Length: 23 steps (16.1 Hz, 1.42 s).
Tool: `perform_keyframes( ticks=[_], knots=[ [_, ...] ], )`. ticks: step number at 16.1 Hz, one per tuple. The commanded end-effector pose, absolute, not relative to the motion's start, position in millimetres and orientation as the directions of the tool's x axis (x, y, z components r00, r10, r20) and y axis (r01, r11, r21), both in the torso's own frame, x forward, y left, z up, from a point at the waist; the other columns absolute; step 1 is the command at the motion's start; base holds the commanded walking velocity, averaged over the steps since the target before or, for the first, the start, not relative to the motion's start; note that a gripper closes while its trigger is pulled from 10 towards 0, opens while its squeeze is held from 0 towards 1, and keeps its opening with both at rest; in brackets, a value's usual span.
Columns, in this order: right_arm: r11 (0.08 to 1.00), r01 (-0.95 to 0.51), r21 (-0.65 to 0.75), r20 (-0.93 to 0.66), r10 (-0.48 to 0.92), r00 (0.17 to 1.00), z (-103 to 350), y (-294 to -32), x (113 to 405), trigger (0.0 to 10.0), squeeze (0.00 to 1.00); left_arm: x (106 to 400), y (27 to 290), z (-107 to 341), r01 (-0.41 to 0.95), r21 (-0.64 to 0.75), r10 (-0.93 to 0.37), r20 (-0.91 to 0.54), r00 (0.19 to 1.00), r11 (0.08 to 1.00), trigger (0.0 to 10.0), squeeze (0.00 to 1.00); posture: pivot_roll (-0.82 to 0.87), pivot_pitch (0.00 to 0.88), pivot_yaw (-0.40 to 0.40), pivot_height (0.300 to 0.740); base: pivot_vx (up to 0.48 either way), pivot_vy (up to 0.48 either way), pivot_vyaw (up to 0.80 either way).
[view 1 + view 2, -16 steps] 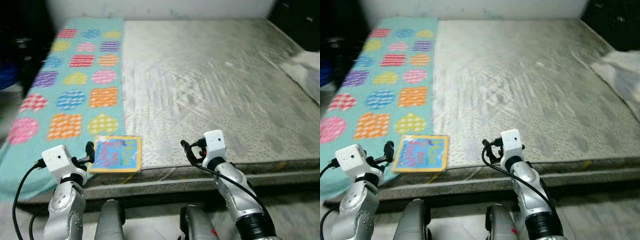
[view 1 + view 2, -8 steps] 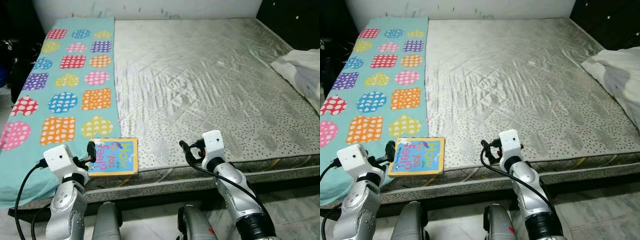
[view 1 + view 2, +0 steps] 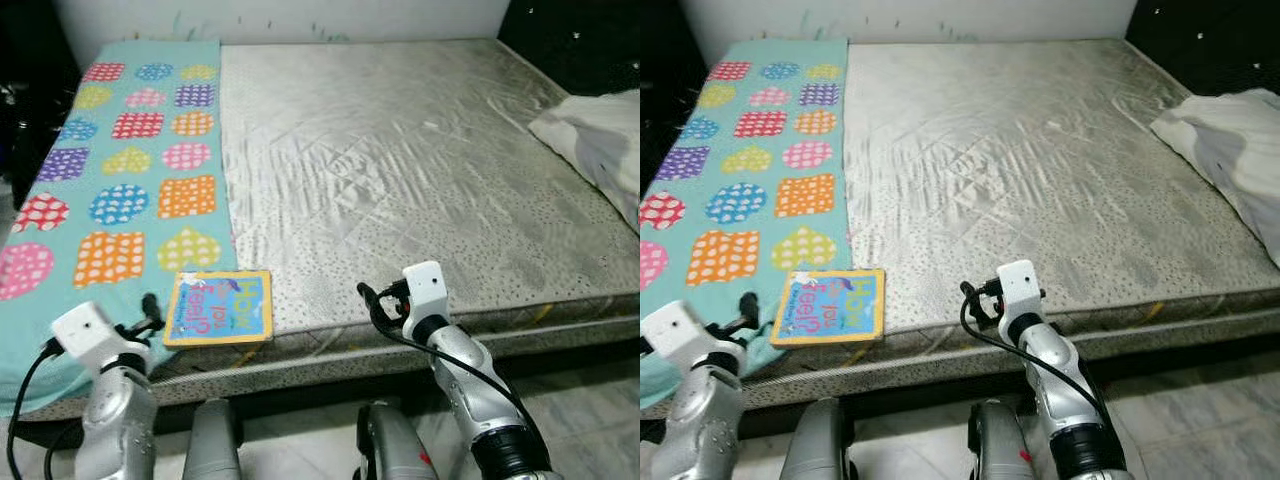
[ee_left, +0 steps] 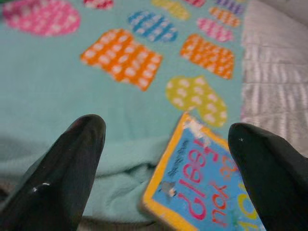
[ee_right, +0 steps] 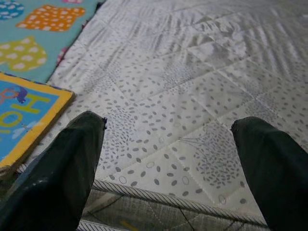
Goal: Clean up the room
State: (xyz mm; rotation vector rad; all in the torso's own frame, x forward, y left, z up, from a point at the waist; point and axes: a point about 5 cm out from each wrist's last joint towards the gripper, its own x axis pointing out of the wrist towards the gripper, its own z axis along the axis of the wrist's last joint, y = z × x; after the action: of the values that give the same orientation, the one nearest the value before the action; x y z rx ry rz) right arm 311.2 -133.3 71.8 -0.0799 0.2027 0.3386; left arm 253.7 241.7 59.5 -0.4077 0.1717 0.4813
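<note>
**Hands lining up on the book at the bed's edge**

The left hand point(image 4: 163, 163) is hovering with its fingers spread wide, just short of the flat blue picture book with a yellow border point(image 3: 220, 307). The book is lying ahead of that hand and slightly toward the right hand, half on the turquoise blanket with coloured dotted patches point(image 3: 110, 190), at the edge of the grey quilted mattress point(image 3: 420, 180). The right hand point(image 5: 168, 159) is waiting, fingers also spread, over bare mattress, the book off to its left. Judging by the pose, the left hand is being readied to pinch the book's near edge.
</note>
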Motion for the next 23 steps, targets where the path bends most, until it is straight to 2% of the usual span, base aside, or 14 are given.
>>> perform_keyframes(
  ticks=[1,4,6,9,12,15,19,23],
  knots=[
    [0.946,-0.322,-0.038,-0.219,0.307,0.926,71,-136,313,10.0,0.00,251,246,56,-0.511,-0.338,0.432,-0.284,0.856,0.790,10.0,0.00,-0.09,0.094,-0.026,0.570,0.000,0.000,0.00],
    [0.949,-0.313,-0.039,-0.228,0.297,0.927,70,-138,313,10.0,0.00,246,256,45,-0.550,-0.332,0.438,-0.357,0.825,0.766,10.0,0.00,-0.09,0.095,-0.024,0.570,0.000,0.000,0.00],
    [0.950,-0.310,-0.034,-0.228,0.294,0.928,70,-139,313,10.0,0.00,248,257,33,-0.554,-0.349,0.387,-0.444,0.808,0.756,10.0,0.00,-0.10,0.098,-0.028,0.570,0.000,0.000,0.00],
    [0.953,-0.299,-0.049,-0.228,0.280,0.933,72,-142,314,10.0,0.00,254,264,20,-0.533,-0.378,0.322,-0.495,0.807,0.757,10.0,0.00,-0.11,0.104,-0.036,0.570,0.000,0.000,0.00],
    [0.955,-0.284,-0.078,-0.228,0.261,0.938,73,-150,313,10.0,0.00,261,257,12,-0.472,-0.396,0.215,-0.541,0.813,0.788,10.0,0.00,-0.12,0.113,-0.042,0.570,0.000,0.000,0.00],
    [0.958,-0.265,-0.108,-0.238,0.234,0.943,71,-163,309,10.0,0.00,274,253,13,-0.410,-0.456,0.136,-0.522,0.842,0.790,10.0,0.00,-0.14,0.121,-0.048,0.570,0.000,0.000,0.00],
    [0.950,-0.283,-0.132,-0.259,0.243,0.935,69,-180,296,10.0,0.00,285,253,19,-0.385,-0.468,0.131,-0.488,0.863,0.795,10.0,0.00,-0.16,0.134,-0.056,0.570,0.000,0.000,0.00],
    [0.948,-0.269,-0.172,-0.270,0.218,0.938,68,-193,289,10.0,0.00,282,254,15,-0.394,-0.477,0.145,-0.477,0.867,0.785,10.0,0.00,-0.18,0.156,-0.066,0.570,0.000,0.000,0.00]
  ],
)
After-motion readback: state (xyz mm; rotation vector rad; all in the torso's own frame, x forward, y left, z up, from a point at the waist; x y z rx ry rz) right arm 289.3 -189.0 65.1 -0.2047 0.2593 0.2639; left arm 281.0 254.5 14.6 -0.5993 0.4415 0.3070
